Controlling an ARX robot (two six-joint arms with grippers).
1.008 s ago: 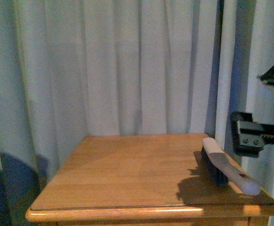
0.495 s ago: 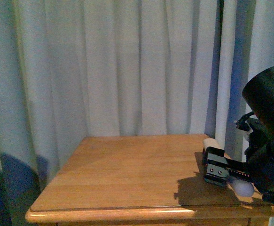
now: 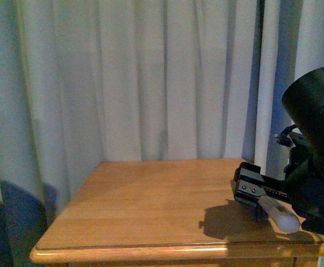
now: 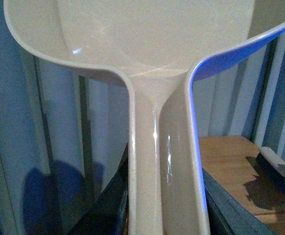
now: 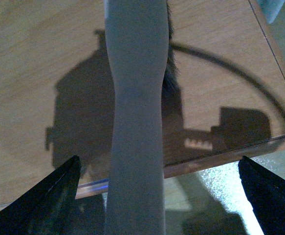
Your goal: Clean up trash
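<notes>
Right pincer [image 5: 157,171]: newly lowered, jaws spread astride the white-handled, dark-bristled brush [image 3: 275,214] on the wooden table [image 3: 150,200] (not yet clamped). Left pincer [image 4: 166,210]: clamped on pale plastic dustpan [image 4: 132,39]; sweeping is near.

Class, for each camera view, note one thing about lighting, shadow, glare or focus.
Front view: dim, bluish cast, dark shadow on the table. Left wrist view: glare streaks on the dustpan, which spans the top and centre of the frame. Right wrist view: crisp shadows on the wood; the brush handle looks soft.
</notes>
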